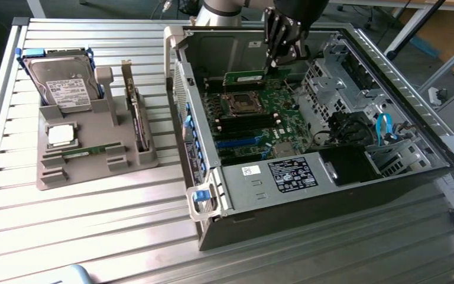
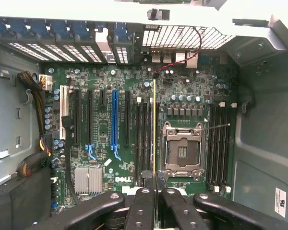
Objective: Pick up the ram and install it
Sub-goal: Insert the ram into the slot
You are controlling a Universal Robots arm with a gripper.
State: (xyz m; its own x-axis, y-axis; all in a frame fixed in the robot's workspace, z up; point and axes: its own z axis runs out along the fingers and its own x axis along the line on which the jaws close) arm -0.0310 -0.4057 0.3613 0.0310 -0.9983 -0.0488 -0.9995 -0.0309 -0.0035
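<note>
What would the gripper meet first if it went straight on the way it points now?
The gripper points at the motherboard; the ram it holds would touch first, likely at the black memory slots beside the processor socket. Depth is unclear.

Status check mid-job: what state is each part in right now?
Gripper: shut on ram.
Ram: held, lined up along the memory slots.
Socket: empty.
Case: open, on its side.
Processor: in the tray.
Second ram: flat in the tray.

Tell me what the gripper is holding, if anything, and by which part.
The gripper holds the ram, pinched across its flat faces near the end toward the exterior view's right, above the motherboard.
</note>
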